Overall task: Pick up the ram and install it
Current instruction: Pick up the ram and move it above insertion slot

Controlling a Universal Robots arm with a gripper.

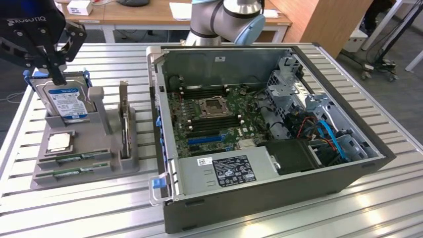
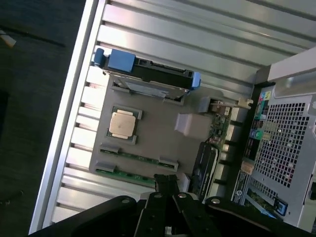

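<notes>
Over parts tray, gripper hangs fingers-down; jaws closed, prob. empty; ram lies in tray.

The bench carries one grey holder and one open computer case. The holder has two green memory sticks, the first ram and the second ram, plus one hard drive, one processor chip and one expansion card. One power supply sits in the case.
</notes>
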